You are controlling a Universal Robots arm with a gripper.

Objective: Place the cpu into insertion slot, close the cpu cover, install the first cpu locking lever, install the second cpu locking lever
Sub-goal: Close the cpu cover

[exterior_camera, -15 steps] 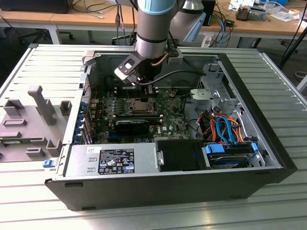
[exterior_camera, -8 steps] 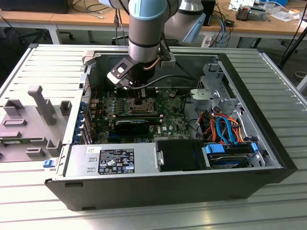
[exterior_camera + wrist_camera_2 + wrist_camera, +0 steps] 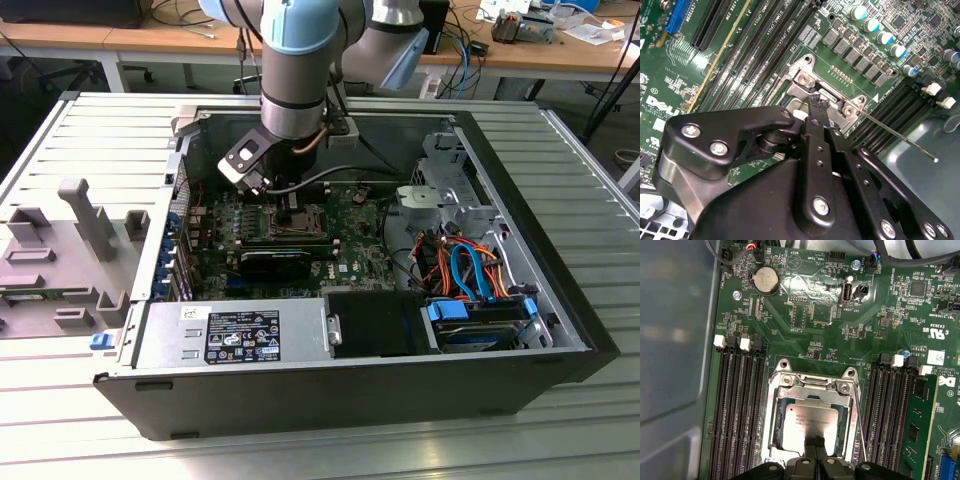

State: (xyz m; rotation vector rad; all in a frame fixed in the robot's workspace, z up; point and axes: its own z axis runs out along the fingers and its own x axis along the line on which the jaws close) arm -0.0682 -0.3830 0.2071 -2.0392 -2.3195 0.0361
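The cpu (image 3: 807,421) lies flat in the insertion slot (image 3: 807,80) in the middle of the green board. The silvery cpu cover (image 3: 774,425) lies down around it, its cut-out showing the chip's grey top. My gripper (image 3: 814,442) is shut with nothing between its fingers, and its tips rest at the near edge of the chip and cover. In the second wrist view the gripper (image 3: 818,106) touches the socket's metal frame. A thin locking lever (image 3: 900,137) sticks out free from the socket's corner, over the memory slots. The exterior view has the gripper (image 3: 288,195) low over the socket.
Long black memory slots (image 3: 737,405) flank the socket on both sides. A coin battery (image 3: 765,280) sits farther along the board. The open case holds a labelled silvery box (image 3: 240,335), a grey drive cage (image 3: 450,190) and coloured cables (image 3: 470,265). A grey fixture (image 3: 70,250) lies outside it.
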